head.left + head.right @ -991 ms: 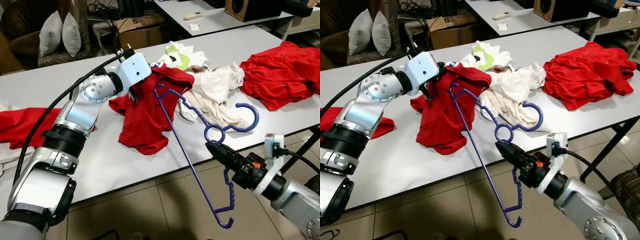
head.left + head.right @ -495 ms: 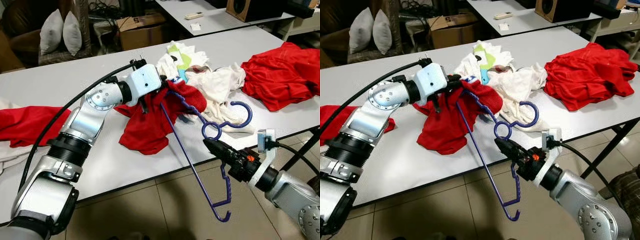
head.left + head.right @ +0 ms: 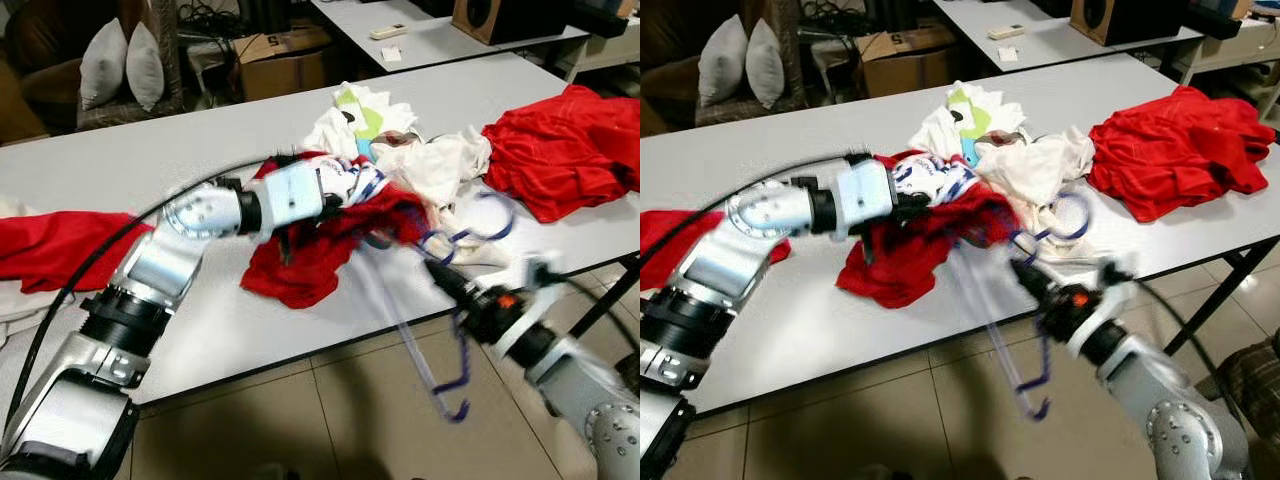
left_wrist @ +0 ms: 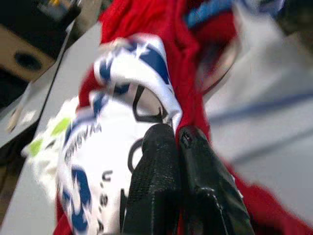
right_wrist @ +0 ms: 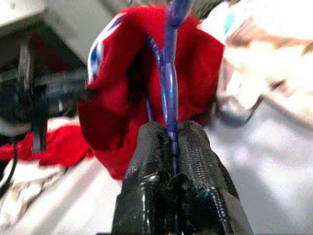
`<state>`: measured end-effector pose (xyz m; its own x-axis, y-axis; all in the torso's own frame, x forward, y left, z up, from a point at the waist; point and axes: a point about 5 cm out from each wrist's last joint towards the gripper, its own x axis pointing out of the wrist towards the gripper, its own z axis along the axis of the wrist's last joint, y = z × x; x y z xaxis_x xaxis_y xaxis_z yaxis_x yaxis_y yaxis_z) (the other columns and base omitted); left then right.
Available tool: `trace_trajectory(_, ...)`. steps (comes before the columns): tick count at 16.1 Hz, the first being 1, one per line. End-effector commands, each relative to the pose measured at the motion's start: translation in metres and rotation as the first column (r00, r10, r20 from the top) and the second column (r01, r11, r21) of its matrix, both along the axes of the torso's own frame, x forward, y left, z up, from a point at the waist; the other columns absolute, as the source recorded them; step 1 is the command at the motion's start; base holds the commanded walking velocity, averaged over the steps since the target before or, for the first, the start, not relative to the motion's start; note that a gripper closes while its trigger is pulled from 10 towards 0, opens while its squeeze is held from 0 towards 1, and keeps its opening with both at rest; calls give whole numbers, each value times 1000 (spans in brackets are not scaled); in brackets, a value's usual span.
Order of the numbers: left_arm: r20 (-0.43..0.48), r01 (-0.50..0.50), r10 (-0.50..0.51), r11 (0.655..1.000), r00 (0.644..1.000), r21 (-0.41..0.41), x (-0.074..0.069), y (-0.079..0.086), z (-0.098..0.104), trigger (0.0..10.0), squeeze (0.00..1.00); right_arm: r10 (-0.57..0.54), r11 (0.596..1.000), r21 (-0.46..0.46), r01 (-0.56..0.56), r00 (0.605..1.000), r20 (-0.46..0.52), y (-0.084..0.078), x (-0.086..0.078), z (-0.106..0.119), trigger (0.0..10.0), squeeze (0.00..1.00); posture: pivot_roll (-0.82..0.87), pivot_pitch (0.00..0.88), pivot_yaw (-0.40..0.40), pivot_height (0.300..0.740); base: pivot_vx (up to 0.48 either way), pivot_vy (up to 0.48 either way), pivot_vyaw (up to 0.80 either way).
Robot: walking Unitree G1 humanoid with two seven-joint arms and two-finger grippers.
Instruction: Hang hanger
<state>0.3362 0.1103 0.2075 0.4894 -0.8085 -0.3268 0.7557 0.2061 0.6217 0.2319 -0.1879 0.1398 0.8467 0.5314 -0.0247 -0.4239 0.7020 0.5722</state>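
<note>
At frame centre the left gripper, clamped on the red shirt, has dragged it right across the desk over the hanger, which the right gripper grips, so dressing is underway.

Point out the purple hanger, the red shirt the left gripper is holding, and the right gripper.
purple hanger (image 5: pixel 169 83): right wrist view, on its bar just above the fingers.
red shirt (image 3: pixel 902 262): right eye view, on the cloth lying on the table.
right gripper (image 5: pixel 172 131): right wrist view, between the fingertips clamped on the bar.
</note>
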Motion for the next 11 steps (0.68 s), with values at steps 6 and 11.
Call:
trace_trajectory(6, 7, -139, 139, 987, 990, 81, 10, 22, -3, 0, 0, -259, 953, 149, 264, 964, -57, -22, 15, 4, 10000, 0, -116, 0, 85, 740, 0, 0, 0)
trace_trajectory(11, 170, -253, 292, 943, 941, -217, 31, 9, 45, 0, 0, 76, 993, -79, -87, 988, -135, 30, 1, -14, 10000, 0, -108, 0, 73, 740, 0, 0, 0)
